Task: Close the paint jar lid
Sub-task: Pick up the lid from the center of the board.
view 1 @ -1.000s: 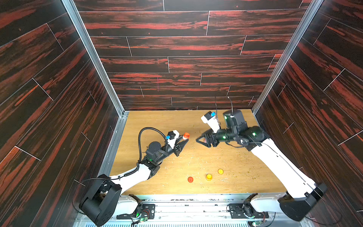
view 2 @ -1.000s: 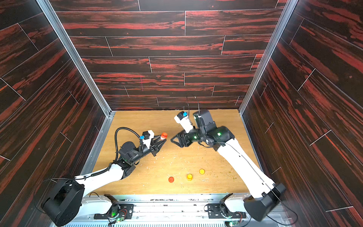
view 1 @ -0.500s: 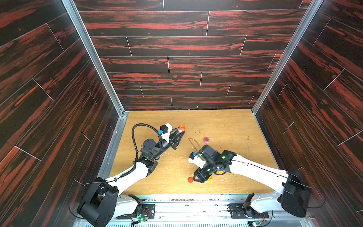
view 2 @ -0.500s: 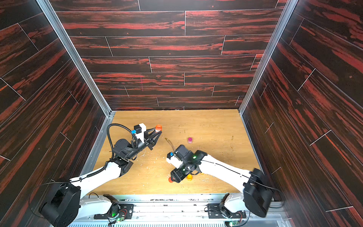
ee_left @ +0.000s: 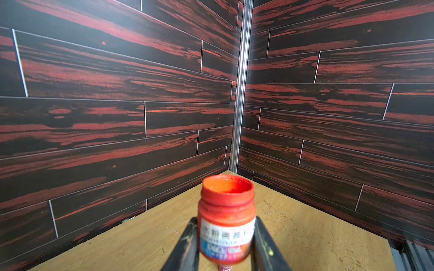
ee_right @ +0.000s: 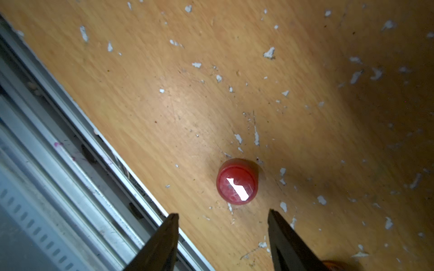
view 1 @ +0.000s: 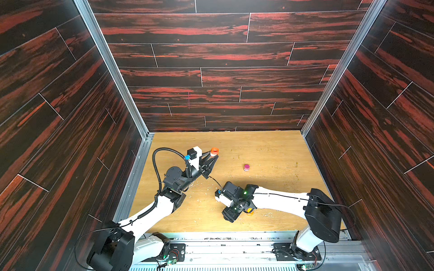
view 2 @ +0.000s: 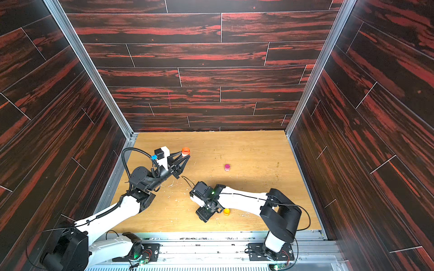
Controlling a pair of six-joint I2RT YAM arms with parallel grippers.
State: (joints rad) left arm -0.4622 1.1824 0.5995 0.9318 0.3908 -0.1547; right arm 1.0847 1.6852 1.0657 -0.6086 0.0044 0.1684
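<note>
Fetching the lid is the step in hand. The left gripper (view 1: 213, 156) is clamped on the open orange paint jar (ee_left: 226, 218), held upright above the table (view 1: 270, 150) near ten o'clock. The right gripper (ee_right: 223, 213) hangs empty, jaws apart, just short of the red lid (ee_right: 237, 183) lying near six o'clock. It probably matches this jar. Next: straddle the lid, close, and carry it to the jar's mouth.

open orange jar (ee_left: 226, 220) upright, red lid (ee_right: 236, 183) flat
</note>
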